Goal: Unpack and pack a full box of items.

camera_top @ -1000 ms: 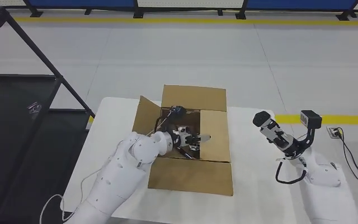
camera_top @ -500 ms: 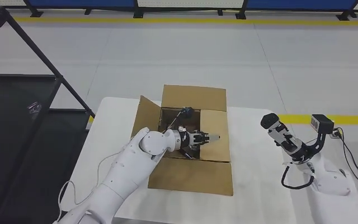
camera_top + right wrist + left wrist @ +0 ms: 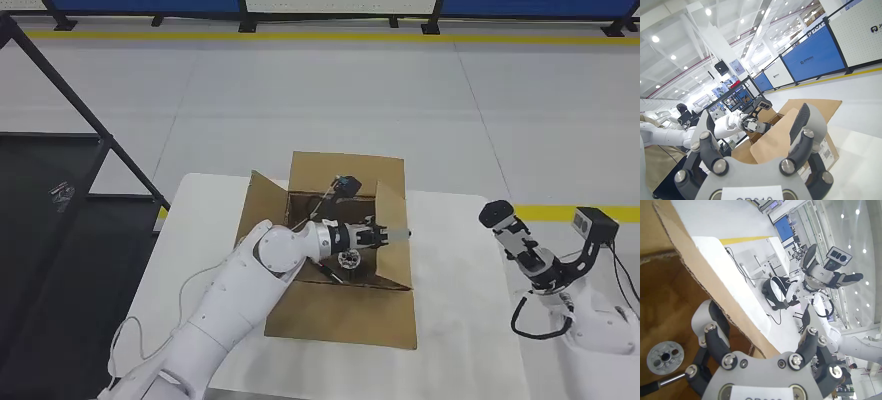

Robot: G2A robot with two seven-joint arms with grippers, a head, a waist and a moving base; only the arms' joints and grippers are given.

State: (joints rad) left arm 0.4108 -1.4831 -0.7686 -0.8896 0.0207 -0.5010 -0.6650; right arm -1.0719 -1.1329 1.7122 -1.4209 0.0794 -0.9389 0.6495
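The cardboard box (image 3: 340,315) sits unfolded mid-bench (image 3: 455,310), a metal disc (image 3: 665,360) on its floor. The left tool (image 3: 755,309) is spread wide astride the flap (image 3: 696,262) nearest the bench's right edge, not clamping it. The right tool (image 3: 756,111) gapes empty above that edge.

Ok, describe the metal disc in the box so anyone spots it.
The white table holds an open cardboard box. On its floor lies a flat, round, grey metal disc. Its holes set it apart from the thin rod beside it.
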